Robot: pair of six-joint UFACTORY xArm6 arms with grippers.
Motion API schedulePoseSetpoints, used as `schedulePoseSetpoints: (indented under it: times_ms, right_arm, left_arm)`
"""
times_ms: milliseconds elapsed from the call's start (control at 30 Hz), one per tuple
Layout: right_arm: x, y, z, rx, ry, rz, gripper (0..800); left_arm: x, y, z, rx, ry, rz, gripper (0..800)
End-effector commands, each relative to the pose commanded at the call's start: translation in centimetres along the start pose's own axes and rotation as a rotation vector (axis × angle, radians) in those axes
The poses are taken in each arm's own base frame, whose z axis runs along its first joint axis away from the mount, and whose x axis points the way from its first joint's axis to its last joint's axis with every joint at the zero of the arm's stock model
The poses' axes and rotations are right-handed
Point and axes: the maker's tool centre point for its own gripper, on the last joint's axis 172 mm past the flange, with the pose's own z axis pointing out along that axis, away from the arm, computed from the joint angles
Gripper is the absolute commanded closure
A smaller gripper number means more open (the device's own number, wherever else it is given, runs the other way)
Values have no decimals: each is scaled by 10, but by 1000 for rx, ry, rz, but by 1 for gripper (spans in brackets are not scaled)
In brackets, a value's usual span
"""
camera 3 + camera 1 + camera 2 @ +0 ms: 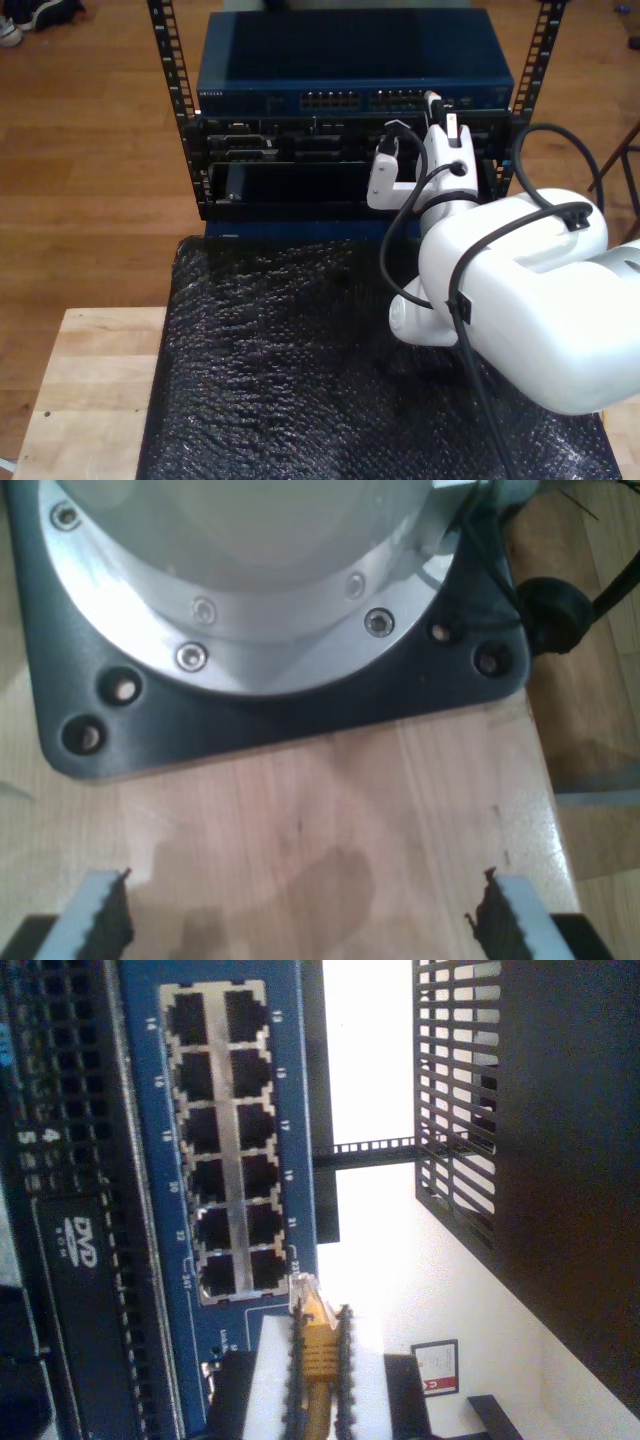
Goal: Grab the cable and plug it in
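The cable (318,1360) is yellow-orange and runs between the toothed fingers (345,1360) of my second gripper (320,1322), which is shut on it. Its clear plug (303,1288) points at the blue switch (140,1160) and sits just off the corner of the silver port block (225,1140), close to the nearest port. In the exterior view the white second arm (500,280) reaches from the right, with its gripper (438,108) up against the switch's front ports (400,99). My first gripper (305,920) is open over bare wood, nothing between its fingers (100,915).
The switch sits atop a black rack (300,160) with a DVD drive unit (80,1250) right below it. A black bubble mat (280,350) covers the wooden table (90,380). In front of my first gripper stand a dark base plate (300,710) and a black connector (550,610).
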Motion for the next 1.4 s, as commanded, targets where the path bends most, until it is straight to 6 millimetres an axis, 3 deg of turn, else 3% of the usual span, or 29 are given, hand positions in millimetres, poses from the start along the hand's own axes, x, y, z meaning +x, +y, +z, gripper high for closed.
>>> schedulePoseSetpoints:
  times_ms: [1400]
  right_arm:
    - [2,-10,9,36,2,6,800]
  left_arm:
    - [0,0,0,-1,0,1,0]
